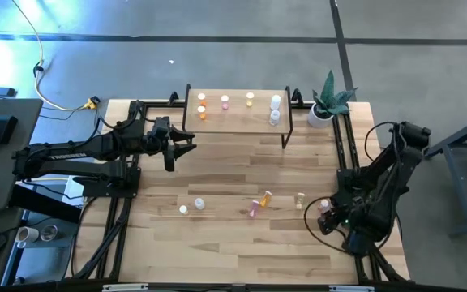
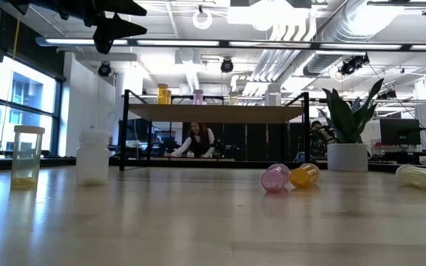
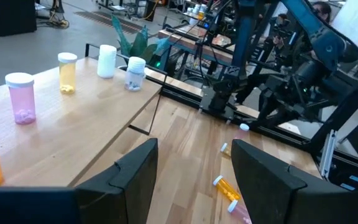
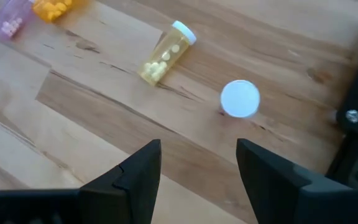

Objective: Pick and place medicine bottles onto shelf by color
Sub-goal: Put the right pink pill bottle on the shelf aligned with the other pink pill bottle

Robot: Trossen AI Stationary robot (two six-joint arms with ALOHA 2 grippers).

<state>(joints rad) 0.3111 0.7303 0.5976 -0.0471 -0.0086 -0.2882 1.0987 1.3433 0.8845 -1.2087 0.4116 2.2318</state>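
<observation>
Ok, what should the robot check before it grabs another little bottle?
1. Right gripper open and empty: ok.
2. Left gripper open and empty: ok.
3. Bottle close to the right gripper: ok, the white-capped bottle stands upright just ahead of it.
4. Yellow bottle upright: not ok, it lies on its side.
5. Free room on the shelf: ok, bare board at its front.
6. White-capped bottle's colour: ok, its pink body shows below the cap.

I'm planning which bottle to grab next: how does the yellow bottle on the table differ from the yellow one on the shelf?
The table's yellow bottle lies on its side; the shelf's yellow bottle stands upright. The first is down on the table near the right arm; the second is already on the shelf, between a pink and a white bottle. Both have white caps and hold a few pills.
</observation>
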